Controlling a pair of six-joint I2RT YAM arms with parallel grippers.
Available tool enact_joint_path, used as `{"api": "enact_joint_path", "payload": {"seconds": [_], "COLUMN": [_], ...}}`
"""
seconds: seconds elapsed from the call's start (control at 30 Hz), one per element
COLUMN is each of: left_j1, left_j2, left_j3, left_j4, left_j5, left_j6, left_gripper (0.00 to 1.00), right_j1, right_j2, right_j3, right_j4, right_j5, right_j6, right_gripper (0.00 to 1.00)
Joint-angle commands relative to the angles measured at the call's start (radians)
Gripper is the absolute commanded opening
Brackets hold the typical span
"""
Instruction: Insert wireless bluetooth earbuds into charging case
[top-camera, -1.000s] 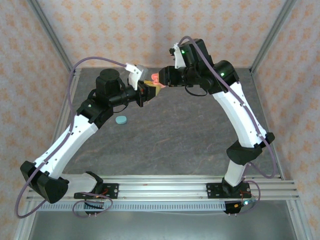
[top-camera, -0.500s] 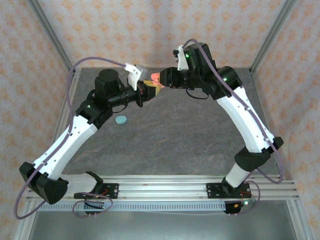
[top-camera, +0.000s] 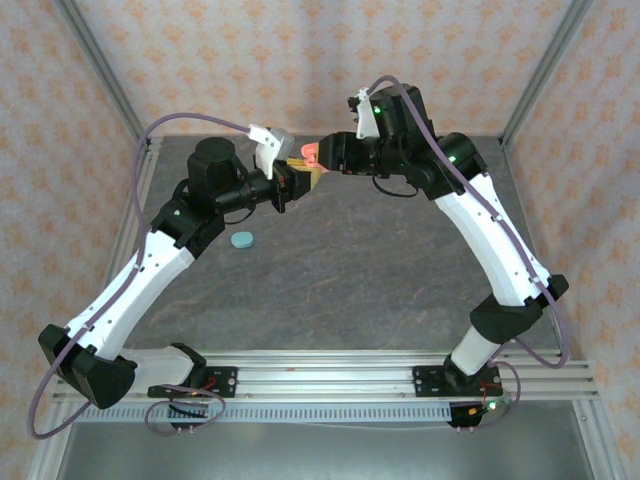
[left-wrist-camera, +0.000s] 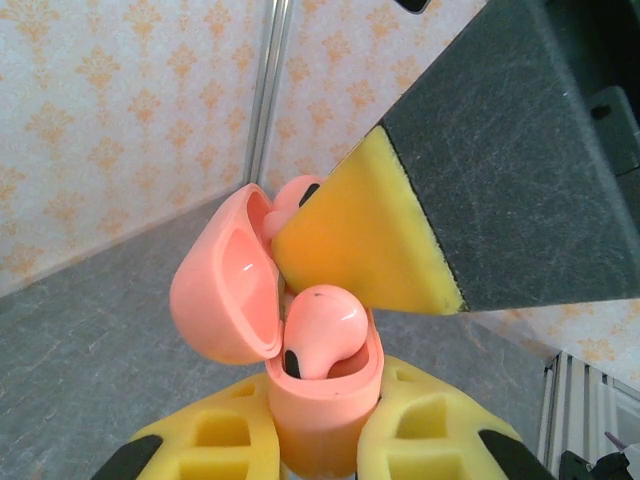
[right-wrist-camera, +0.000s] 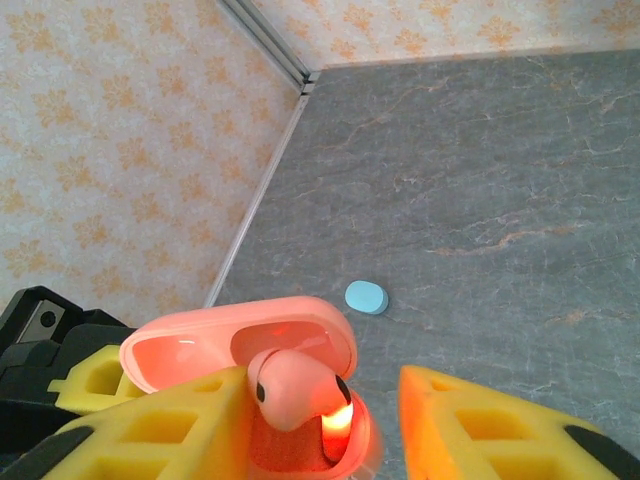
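A pink earbud (left-wrist-camera: 325, 335) sits in the open mouth of the pink case (left-wrist-camera: 320, 410), rounded head up, its dark tip facing the left wrist camera. A second earbud (left-wrist-camera: 288, 200), also pink, shows above it beside the lid (left-wrist-camera: 222, 290). It is partly hidden by a yellow pad (left-wrist-camera: 360, 235) of the right gripper (right-wrist-camera: 325, 385), which touches it or comes very near. Whether this one is seated I cannot tell. The lid is swung back on its hinge and stands to one side of the case body.

The left gripper (left-wrist-camera: 325, 440) is clamped on the lower body of the case, a yellow pad on each side, holding it upright above the table (top-camera: 380, 270). The right gripper's fingers stand apart. In its own view an earbud lies against the inner edge of one finger and a clear gap separates it from the other, so nothing is pinched between them.

From above, the two grippers meet tip to tip over the far middle of the table, with the pink case between them. A teal case (top-camera: 243, 240), a closed oval, lies flat on the table near the left arm, well apart from the pink one. Patterned walls (top-camera: 250, 60) stand behind the table and at its sides.
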Motion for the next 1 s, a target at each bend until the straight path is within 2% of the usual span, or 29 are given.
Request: {"api": "enact_joint_path", "payload": {"seconds": [0.0, 0.7, 0.97], "left_j1": [-0.004, -0.004, -0.004], "left_j2": [-0.025, -0.004, -0.001], "left_j3": [0.012, 0.024, 0.031], "left_j4": [0.07, 0.083, 0.081], "left_j5": [0.015, 0.021, 0.024], "left_j6": [-0.007, 0.002, 0.006], "left_gripper": [0.0, 0.0, 0.0], "right_j1": [-0.005, -0.035, -0.067], "right_j2": [-0.011, 0.009, 0.017], "right_j3": [0.045, 0.141, 0.146], "right_j4": [0.022, 0.025, 0.031], "right_j5": [-0.025, -0.048, -0.093], "right_j6": [0.021, 0.073, 0.114], "right_gripper": [0.43, 0.45, 0.43]}}
